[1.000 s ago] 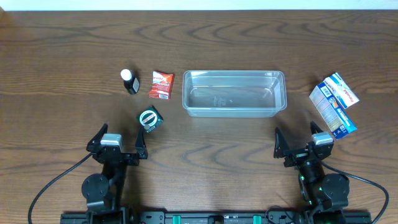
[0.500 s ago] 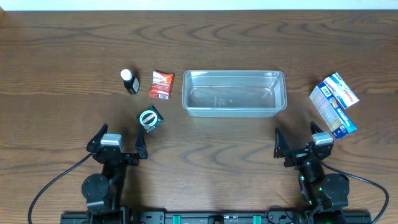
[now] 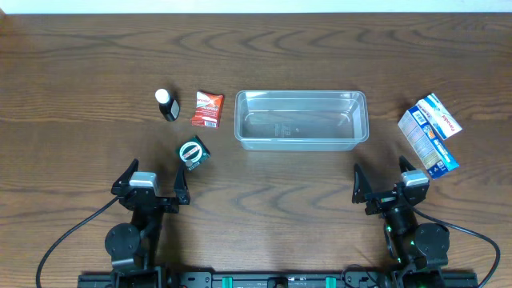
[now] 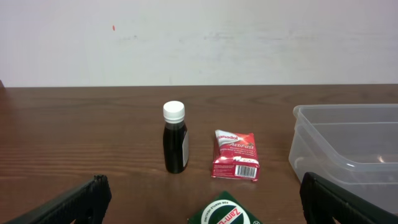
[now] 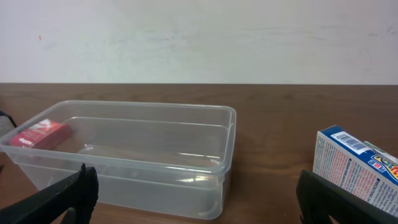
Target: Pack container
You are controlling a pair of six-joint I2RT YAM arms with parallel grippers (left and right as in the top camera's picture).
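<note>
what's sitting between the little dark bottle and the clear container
The red packet lies between the bottle and the container, clearest in the overhead view.

Clear plastic container (image 3: 301, 120): rectangular, rounded corners, upright, open-topped, empty, mid-table, long side crosswise.

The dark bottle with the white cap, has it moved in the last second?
No. The bottle stands at the same spot beside the red packet, overhead view.
</note>
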